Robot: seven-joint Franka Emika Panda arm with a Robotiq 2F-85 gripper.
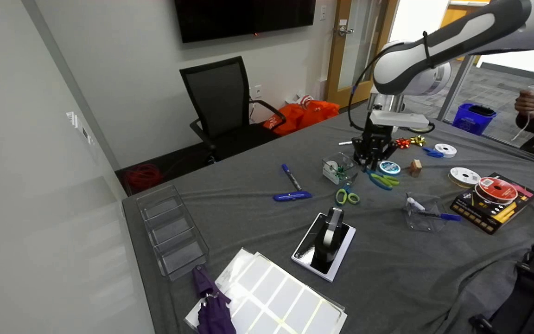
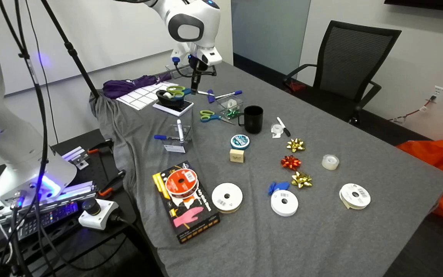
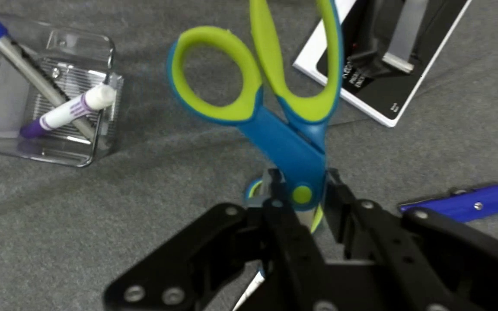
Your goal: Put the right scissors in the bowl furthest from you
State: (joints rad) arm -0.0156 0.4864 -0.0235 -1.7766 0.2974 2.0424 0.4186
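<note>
Clamps green-handled scissors (image 3: 283, 147) in end effector (image 3: 303, 177) above grey-draped counter (image 1: 248, 222); in an exterior view, has black chair (image 1: 223, 93) at eleven o'clock.

Jaws gripping green-handled scissors (image 3: 290, 149), gray cloth (image 3: 167, 194) below

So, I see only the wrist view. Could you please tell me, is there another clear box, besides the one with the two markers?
Observer: Yes, a second clear box holds a green bow.
Operator: Does something stand close to it?
Observer: Yes, a black mug stands beside it.
Operator: And what I hold, is it in the air?
Observer: Yes, in both exterior views the gripper holds the green-and-blue scissors above the table.
</note>
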